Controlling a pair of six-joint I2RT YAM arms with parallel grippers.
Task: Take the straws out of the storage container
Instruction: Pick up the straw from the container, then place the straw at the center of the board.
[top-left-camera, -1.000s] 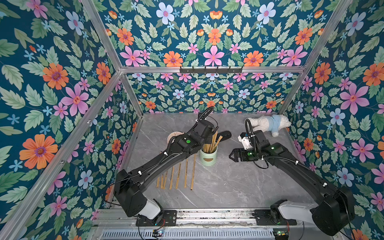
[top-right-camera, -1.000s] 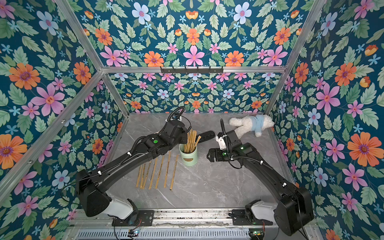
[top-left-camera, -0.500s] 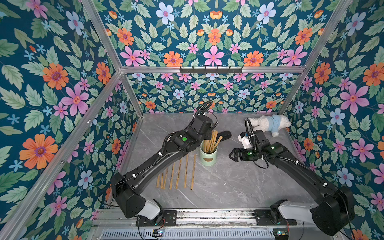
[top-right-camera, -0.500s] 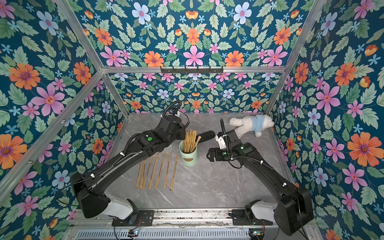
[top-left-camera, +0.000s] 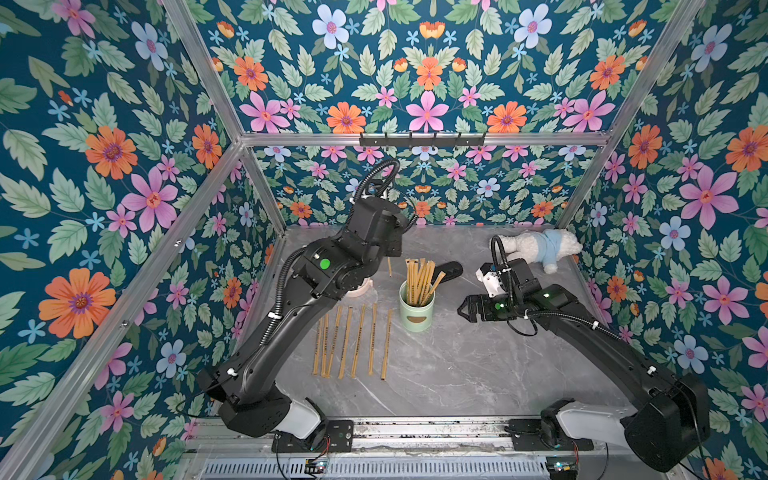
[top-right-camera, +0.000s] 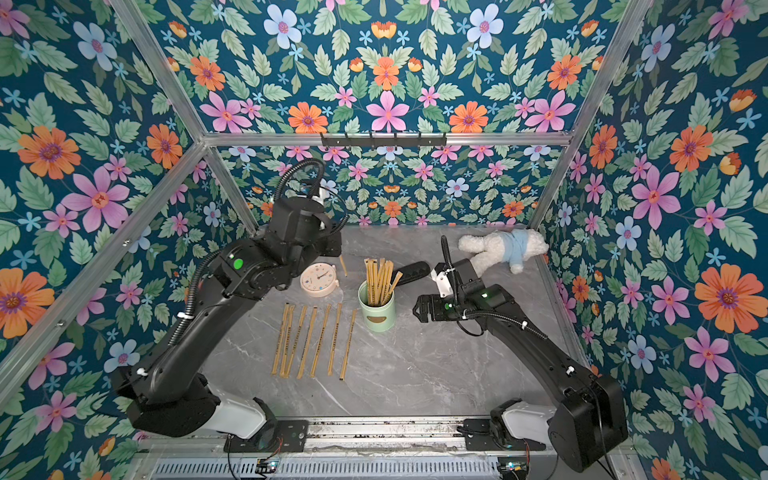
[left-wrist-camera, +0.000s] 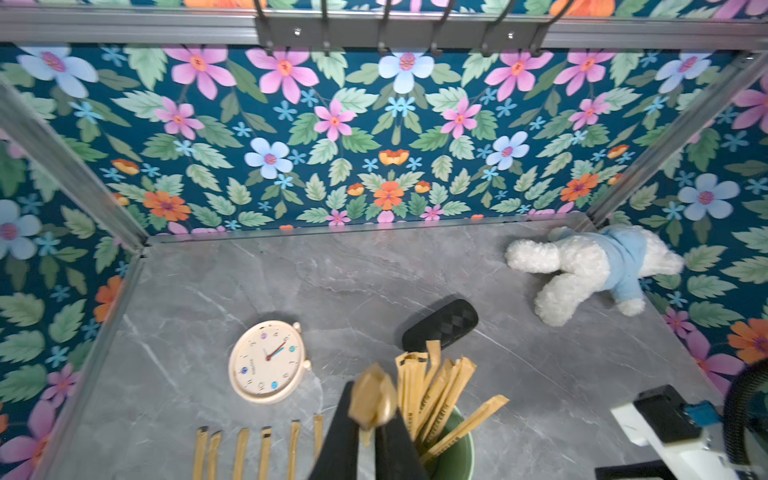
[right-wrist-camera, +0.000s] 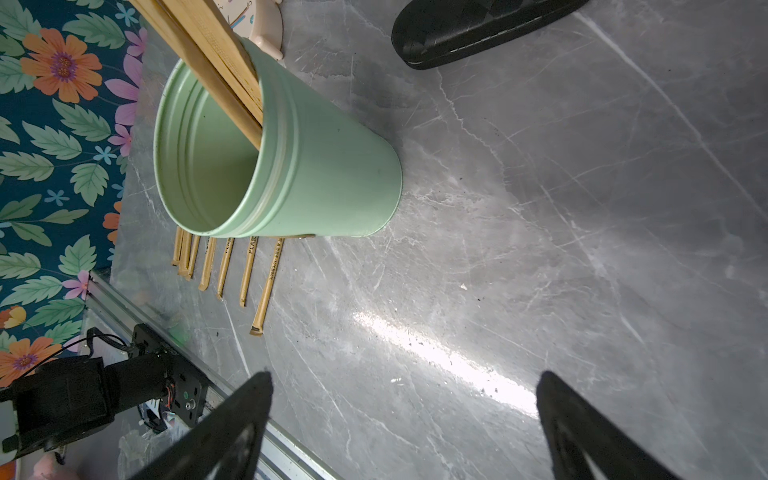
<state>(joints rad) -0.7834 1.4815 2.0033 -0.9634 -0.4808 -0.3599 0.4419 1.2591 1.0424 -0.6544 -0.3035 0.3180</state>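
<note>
Left wrist view: the left gripper (left-wrist-camera: 368, 419) has its black fingers (left-wrist-camera: 340, 440) pinched on one straw (left-wrist-camera: 372, 399). The straw's blurred tan end sticks up between the fingers, lifted clear of the cup (left-wrist-camera: 455, 451). In both top views the room is a box with its back and both sides papered in dark teal wallpaper (top-left-camera: 424, 83) printed with pink, orange and pale blue flowers and green leaves. The wallpaper is framed by aluminium bars (top-left-camera: 291, 139), and a black hook rail (top-left-camera: 422, 139) runs along the back bar. The floor of the box is a glossy grey marble-look table (top-left-camera: 457, 365) with pale veins, and it shows a bright streak of glare in the right wrist view. The mint-green cup stands upright near the middle of the table, its brown label facing the front. A bundle of straws (top-left-camera: 420, 276) leans inside it, rising well above the rim. Seven more straws lie flat in a row (top-left-camera: 353, 340) just left of the cup, side by side and running front to back. A round cream clock (top-right-camera: 318, 280) lies face up behind that row. A black case (top-left-camera: 449, 270) lies behind the cup, and a white plush toy (top-left-camera: 540, 249) in a blue top lies in the far right corner. The right gripper (right-wrist-camera: 405, 382) has its fingers spread wide and holds nothing. It hangs low beside the cup on its right, pointing at it without touching.
</note>
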